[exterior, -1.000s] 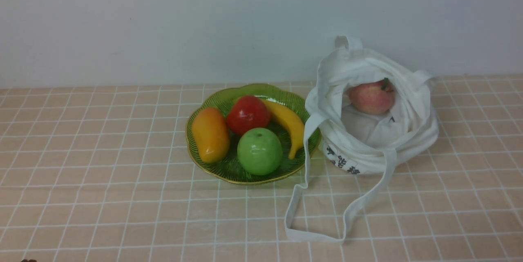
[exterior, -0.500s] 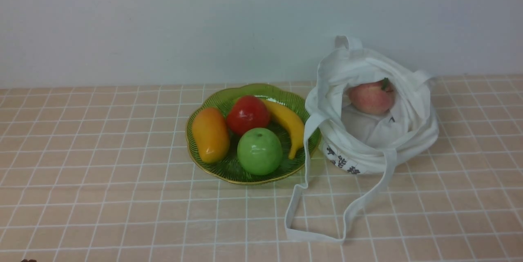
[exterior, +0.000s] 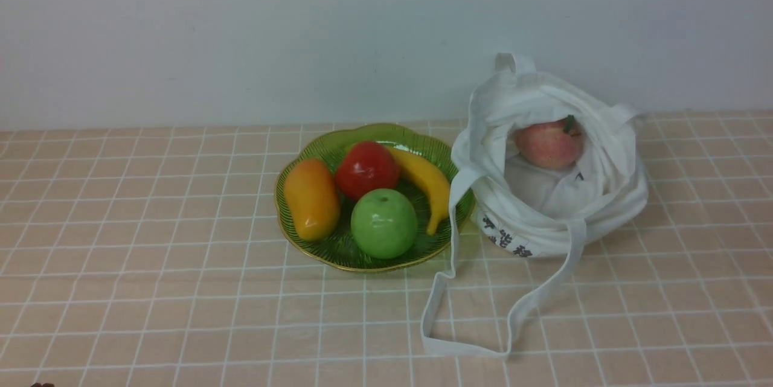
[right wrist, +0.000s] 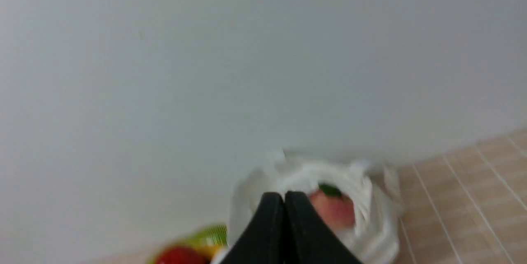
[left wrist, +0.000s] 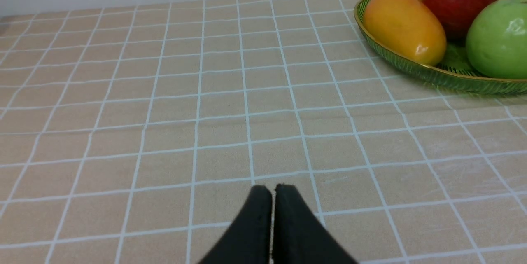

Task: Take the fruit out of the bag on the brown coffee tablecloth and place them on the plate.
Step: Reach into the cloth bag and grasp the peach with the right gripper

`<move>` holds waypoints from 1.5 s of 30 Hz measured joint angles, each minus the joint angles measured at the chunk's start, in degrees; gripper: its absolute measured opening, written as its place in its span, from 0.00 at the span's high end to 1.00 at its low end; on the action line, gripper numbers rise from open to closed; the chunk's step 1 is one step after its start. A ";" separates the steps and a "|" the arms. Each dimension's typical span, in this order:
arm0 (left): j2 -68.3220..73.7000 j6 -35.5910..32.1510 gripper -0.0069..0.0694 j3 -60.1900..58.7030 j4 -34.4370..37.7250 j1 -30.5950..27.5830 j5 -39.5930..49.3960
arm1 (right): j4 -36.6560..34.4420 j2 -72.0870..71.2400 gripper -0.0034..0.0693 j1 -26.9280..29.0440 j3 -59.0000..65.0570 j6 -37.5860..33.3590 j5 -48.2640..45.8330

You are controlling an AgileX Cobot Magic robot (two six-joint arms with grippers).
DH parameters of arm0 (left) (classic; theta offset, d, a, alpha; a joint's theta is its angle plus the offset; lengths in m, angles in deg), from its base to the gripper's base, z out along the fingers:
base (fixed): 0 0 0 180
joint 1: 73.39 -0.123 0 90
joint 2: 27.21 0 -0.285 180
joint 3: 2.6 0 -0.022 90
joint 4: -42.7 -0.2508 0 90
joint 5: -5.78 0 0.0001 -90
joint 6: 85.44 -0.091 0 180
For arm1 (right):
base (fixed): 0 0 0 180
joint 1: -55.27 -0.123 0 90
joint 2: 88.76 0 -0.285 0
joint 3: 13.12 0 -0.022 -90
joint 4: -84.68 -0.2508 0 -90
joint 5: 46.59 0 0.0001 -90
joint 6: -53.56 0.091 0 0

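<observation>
Fruit (exterior: 548,144): pale pink-red, 1 green leaf at the stem, sitting in the open mouth of the bag (exterior: 531,224), just right of the plate (exterior: 386,129). Only your 2 wrist views show the left gripper (left wrist: 272,188) and right gripper (right wrist: 284,195), both pressed together and empty.

bag (exterior: 610,200): soft matt cloth | tablecloth (exterior: 151,254): matt cloth | plate (exterior: 423,140): glossy, translucent, ribbed | red round fruit (exterior: 365,168): smooth, glossy | fruit (exterior: 548,144): matt skin

surface: brown coffee tablecloth (exterior: 151,266) | lying on it: plate (exterior: 389,131), bag (exterior: 610,206) | bag just right of plate
</observation>
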 joint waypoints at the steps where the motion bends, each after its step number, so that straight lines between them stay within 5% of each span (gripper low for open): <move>1: 0.00 0.00 0.92 0.00 0.00 0.00 0.00 | 0.72 4.57 0.97 0.00 -2.56 -0.45 -4.07; 7: 0.00 0.00 0.92 0.00 0.00 0.00 0.00 | 1.29 29.87 0.97 -0.66 -9.58 -3.59 -14.74; 17: 0.00 0.00 0.92 0.00 0.00 0.00 0.00 | -4.71 60.49 0.87 -12.12 -23.66 -16.34 -8.29; 24: 0.00 0.00 0.92 0.00 0.00 0.00 0.00 | -1.28 75.60 0.61 -12.70 -34.96 -16.83 -4.09; 32: 0.00 0.00 0.92 0.00 0.00 0.00 0.00 | -1.10 89.93 0.07 -11.89 -46.65 -14.55 2.19; 45: 0.00 0.00 0.92 0.00 0.00 0.00 0.00 | 1.81 100.85 0.00 -9.30 -58.16 -12.95 4.13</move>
